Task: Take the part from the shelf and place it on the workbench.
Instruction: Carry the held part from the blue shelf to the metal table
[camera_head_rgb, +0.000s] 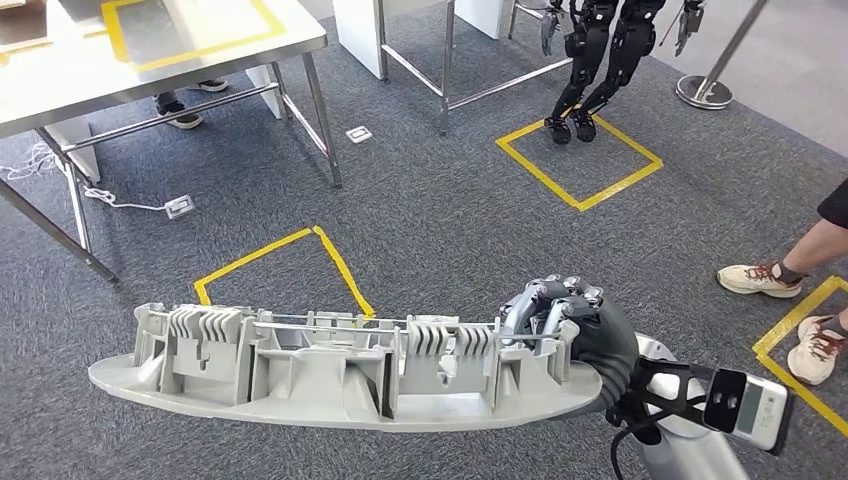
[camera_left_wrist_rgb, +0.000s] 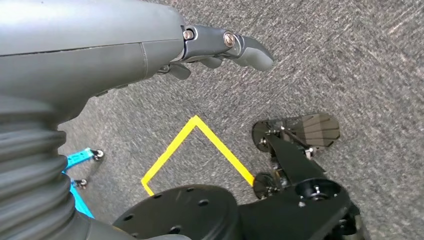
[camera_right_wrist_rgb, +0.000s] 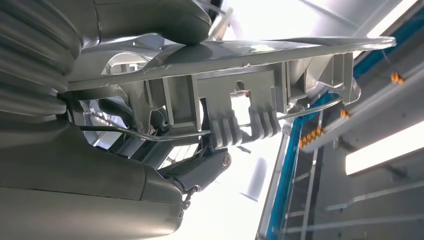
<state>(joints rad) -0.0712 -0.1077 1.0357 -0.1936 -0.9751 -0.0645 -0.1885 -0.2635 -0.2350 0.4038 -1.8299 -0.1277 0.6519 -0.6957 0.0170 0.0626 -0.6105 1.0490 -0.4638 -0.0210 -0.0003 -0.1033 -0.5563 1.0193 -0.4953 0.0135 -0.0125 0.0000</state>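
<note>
Right hand (camera_head_rgb: 568, 325) has its fingers wrapped tight around one end of the long grey part (camera_head_rgb: 340, 365), which sticks out sideways from it above the carpet. Left hand (camera_left_wrist_rgb: 220, 47) hangs loose, fingers apart, holding nothing.

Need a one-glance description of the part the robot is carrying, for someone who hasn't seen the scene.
Start at the grey carpet floor with its yellow tape squares; low in the head view the robot's right hand reaches in. It grips one end of the part: a long, pale grey plastic moulding, carried level, with ribbed clips and a thin wire rod.
</note>
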